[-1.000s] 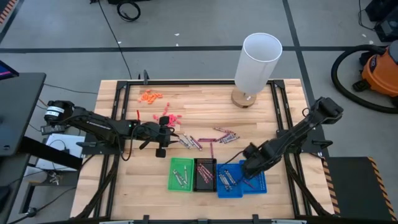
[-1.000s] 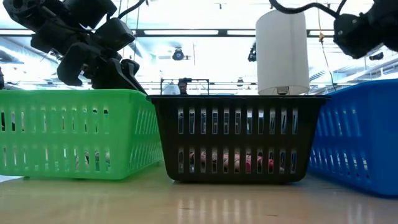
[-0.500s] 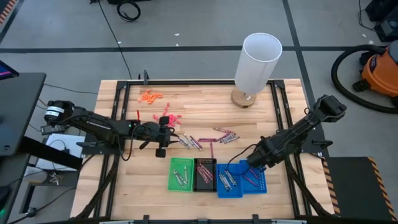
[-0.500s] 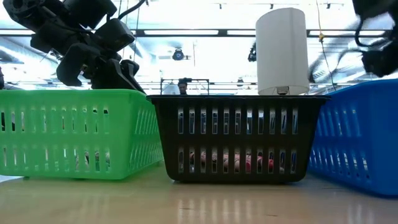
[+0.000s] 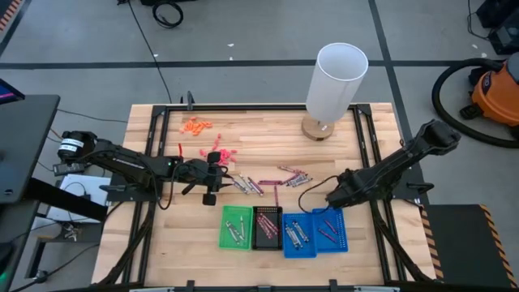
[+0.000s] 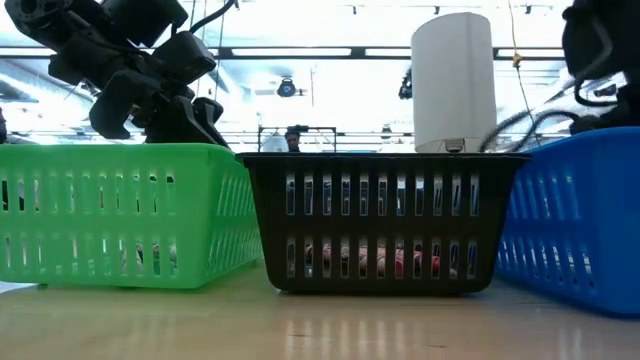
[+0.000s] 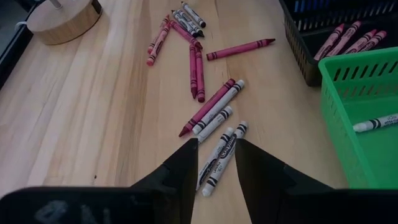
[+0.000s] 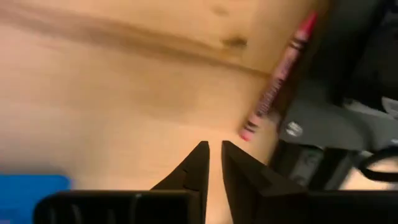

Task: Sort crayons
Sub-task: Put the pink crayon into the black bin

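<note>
Right gripper (image 5: 330,198) sits just beyond the blue tray (image 5: 315,234), its fingers nearly together and holding nothing, with bare worktop (image 5: 259,154) beneath it. The right wrist view shows one pinkish-red crayon (image 8: 277,81) lying a little ahead of it. Left gripper (image 5: 221,173) waits on the far side of the green tray (image 5: 236,226), fingers parted and empty, poised over a grey-silver pair (image 7: 221,155). The loose crayons (image 5: 272,182) lie scattered across the boards beyond the black tray (image 5: 267,226); others already sit inside the green, black and blue trays.

The next job looks like another pick for the right arm. Best done by opening wide first, lining the fingers across a single stick, not along it, and choosing one lying clear of its neighbours. Come down low so the fingers close at mid-length. Check the colour against the matching tray before lifting.
</note>
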Controlling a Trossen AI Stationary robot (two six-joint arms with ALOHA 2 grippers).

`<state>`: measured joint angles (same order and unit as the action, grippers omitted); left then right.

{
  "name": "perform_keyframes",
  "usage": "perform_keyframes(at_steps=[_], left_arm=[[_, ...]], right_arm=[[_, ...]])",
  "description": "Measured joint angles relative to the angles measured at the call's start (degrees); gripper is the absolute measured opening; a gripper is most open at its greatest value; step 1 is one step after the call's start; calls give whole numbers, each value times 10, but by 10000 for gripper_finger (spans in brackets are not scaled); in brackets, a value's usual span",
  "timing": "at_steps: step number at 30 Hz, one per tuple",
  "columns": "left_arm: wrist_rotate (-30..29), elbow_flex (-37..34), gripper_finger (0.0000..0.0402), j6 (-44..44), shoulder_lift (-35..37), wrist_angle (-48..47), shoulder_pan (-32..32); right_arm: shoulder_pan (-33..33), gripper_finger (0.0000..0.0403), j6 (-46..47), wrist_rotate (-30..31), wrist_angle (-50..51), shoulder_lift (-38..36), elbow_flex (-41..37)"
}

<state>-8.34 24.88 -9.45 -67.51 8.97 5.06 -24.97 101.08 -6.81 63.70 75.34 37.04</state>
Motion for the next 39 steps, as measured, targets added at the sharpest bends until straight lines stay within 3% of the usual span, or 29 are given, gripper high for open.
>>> perform_keyframes(at_steps=[5, 17, 31, 39], left_arm=[[0, 0, 117, 0, 0, -2, 0], [9, 0, 117, 14, 0, -17, 0], [48, 0, 117, 28, 0, -34, 0], [48, 0, 117, 28, 0, -33, 0]], right_arm=[[0, 24, 61, 86, 0, -32, 0], [-1, 4, 99, 95, 2, 54, -1], [34, 1, 109, -1, 1, 89, -1], [-35, 1, 299, -22, 41, 89, 7]])
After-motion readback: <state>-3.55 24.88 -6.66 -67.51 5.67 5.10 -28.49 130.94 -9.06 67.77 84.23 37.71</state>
